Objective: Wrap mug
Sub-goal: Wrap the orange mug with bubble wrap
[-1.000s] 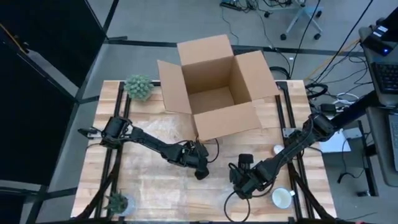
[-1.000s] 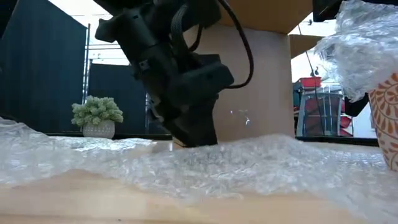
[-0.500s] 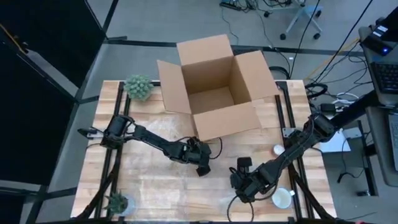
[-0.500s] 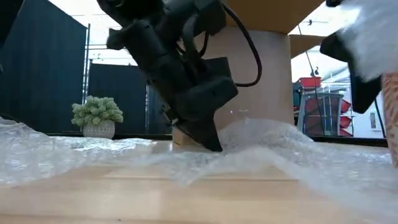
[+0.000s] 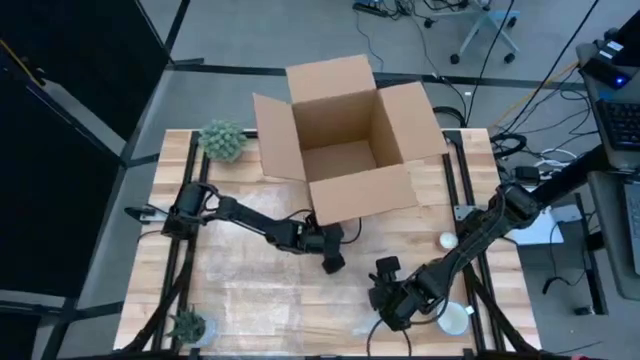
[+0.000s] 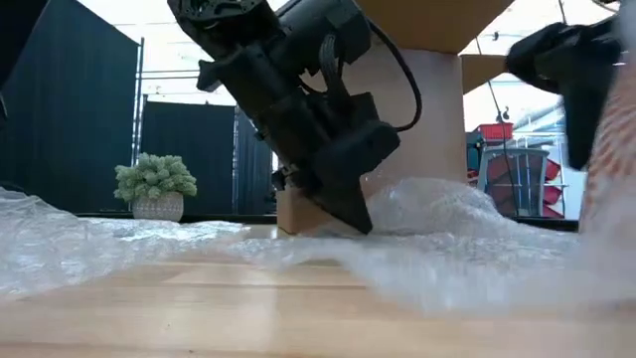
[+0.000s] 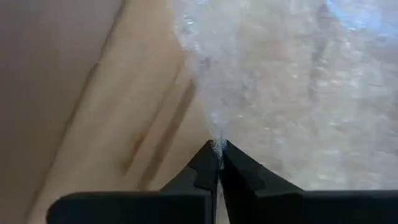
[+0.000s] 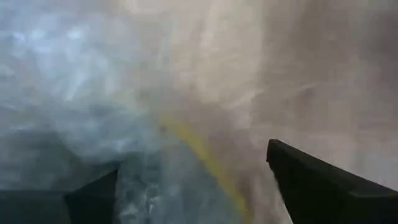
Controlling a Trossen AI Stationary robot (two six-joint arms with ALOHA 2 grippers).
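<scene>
Left jaws (image 7: 218, 163) are clenching a pinch of bubble wrap (image 7: 273, 81) near the table (image 5: 235, 310) centre, just in front of the cardboard box (image 5: 345, 140). Right jaws (image 5: 398, 308) are spread around wrap near the table's front right edge. Mug's position: near right, beside the right jaws.

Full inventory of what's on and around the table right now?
Cardboard box: 1, brown, open, far middle of table.
Bubble wrap: 1 sheet, clear, spread over the near table.
Potted plants: 2, green; larger at far left corner, smaller at near left.
Mug: 1, white inside, near right, beside the right pincer.
Small white object: 1, right edge; cannot tell what.
Table: 1, light wood.
Left pincer: shut on an edge of the wrap, in front of the box.
Right pincer: open, low over the wrap.
</scene>
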